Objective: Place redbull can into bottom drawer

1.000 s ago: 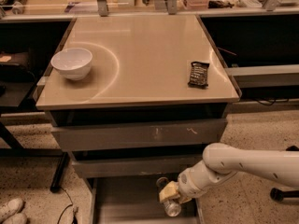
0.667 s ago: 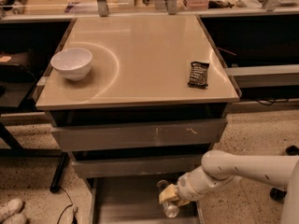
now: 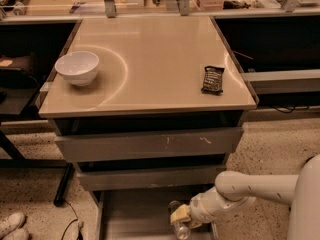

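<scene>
The redbull can (image 3: 180, 230) is a slim silvery can, held tilted over the right side of the open bottom drawer (image 3: 131, 215). The drawer's flat grey floor shows below the two shallower drawers. My gripper (image 3: 179, 216) reaches in from the right on a white arm (image 3: 250, 188). Its yellowish fingers (image 3: 178, 214) are shut around the middle of the can. The can's top end pokes out above the fingers and its lower end below them. I cannot tell if the can touches the drawer floor.
A white bowl (image 3: 77, 67) stands at the left of the beige cabinet top (image 3: 150, 44), and a dark snack packet (image 3: 212, 79) lies at its right. Two grey drawer fronts (image 3: 150, 143) sit above the open drawer. White shoes (image 3: 10, 225) lie on the speckled floor at lower left.
My arm has dropped lower and my gripper has carried the can slightly down into the open bottom drawer. The bowl and the packet have not moved.
</scene>
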You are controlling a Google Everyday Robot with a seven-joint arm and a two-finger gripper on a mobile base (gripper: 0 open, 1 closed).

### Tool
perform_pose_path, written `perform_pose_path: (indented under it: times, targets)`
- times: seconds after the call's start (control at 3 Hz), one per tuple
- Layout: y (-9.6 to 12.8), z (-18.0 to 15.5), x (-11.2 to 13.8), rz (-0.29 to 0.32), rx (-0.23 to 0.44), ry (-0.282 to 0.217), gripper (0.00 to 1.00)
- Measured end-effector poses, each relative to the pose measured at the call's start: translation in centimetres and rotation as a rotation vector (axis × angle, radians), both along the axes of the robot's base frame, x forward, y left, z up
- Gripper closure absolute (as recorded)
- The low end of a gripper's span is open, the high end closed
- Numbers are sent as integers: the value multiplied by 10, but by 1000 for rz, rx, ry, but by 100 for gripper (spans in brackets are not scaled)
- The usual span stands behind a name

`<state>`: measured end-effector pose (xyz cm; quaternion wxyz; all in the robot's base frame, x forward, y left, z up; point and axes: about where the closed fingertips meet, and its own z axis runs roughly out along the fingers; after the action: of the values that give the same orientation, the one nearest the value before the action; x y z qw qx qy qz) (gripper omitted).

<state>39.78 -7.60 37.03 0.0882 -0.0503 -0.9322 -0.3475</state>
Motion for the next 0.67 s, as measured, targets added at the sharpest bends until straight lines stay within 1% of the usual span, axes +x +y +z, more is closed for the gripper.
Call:
perform_pose_path:
  times: [0.33,0.67]
  targets:
    - [8,-21,2,8,11,12,100]
    - [22,-77,22,-38,26,-19,100]
